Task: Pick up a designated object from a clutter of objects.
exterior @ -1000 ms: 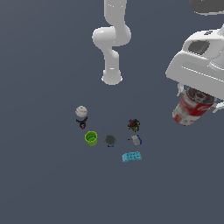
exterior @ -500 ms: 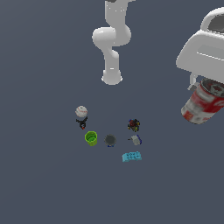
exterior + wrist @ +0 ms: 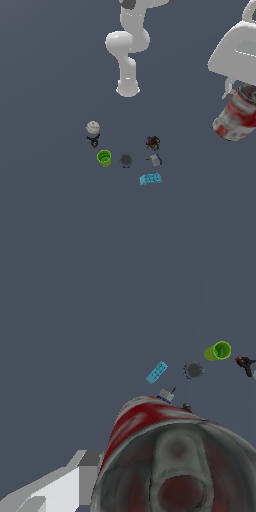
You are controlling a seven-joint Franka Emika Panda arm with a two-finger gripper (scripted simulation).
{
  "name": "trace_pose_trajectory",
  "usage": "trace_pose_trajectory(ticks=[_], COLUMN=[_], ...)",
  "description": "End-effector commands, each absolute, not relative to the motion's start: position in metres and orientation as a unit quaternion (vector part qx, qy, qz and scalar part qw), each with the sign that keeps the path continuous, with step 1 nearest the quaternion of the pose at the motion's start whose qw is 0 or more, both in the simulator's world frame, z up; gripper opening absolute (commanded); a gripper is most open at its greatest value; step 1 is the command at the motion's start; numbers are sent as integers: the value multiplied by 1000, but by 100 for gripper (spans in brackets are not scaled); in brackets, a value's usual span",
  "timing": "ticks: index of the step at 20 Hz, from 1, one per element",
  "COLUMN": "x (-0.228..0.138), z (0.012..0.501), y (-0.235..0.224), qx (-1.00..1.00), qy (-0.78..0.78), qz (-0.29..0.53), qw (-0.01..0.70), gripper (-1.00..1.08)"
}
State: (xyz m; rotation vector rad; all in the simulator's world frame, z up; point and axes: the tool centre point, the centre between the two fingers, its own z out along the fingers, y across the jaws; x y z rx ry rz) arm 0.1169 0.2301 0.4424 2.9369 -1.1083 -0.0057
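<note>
The end effector (image 3: 239, 100) is apparently gripping the rigid, smooth-walled, probably slippery can (image 3: 235, 119) at its dark top.

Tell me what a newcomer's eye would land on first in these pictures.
The red-and-white can, held tilted high above the floor at the exterior view's right under the white arm; it fills the lower right of the wrist view. Next, the small clutter far below: a green cup, white ball and blue brick, lying apart on the plain grey floor.
</note>
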Motion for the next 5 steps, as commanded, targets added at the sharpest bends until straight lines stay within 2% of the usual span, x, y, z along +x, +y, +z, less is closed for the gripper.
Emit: trace_pose_trajectory(ticks=[1, 5], x=[118, 119], z=[447, 448], y=[230, 230], qx=[936, 936], qy=[-353, -353], qz=[0, 0], qw=[0, 0], gripper=[-100, -100])
